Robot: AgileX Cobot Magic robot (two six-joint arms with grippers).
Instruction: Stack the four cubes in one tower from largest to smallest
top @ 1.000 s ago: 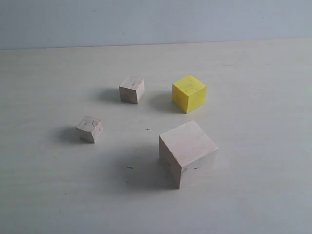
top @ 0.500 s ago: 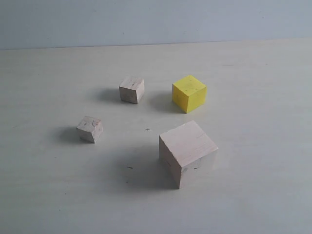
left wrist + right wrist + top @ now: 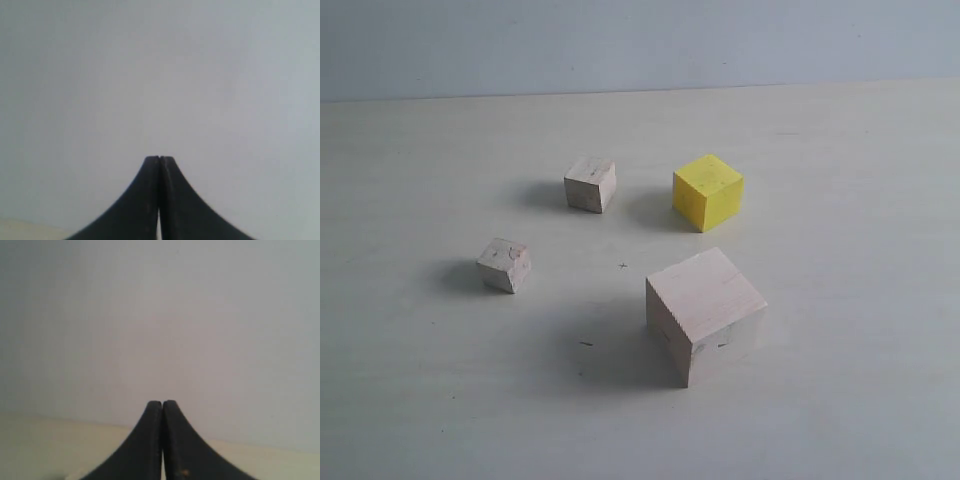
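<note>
Four cubes [image 3: 705, 310] apart on table [image 3: 850, 410]; left tool [image 3: 159, 159], right tool [image 3: 162, 403] each pressed together.

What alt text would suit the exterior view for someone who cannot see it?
Four separate cubes sit on a pale table: a large wooden cube in front, a yellow cube behind it, a far small cube and a near small cube to their left.

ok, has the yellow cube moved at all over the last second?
No. The yellow cube sits where it was, with the same gap from the small cross mark and from the large wooden cube.
</note>
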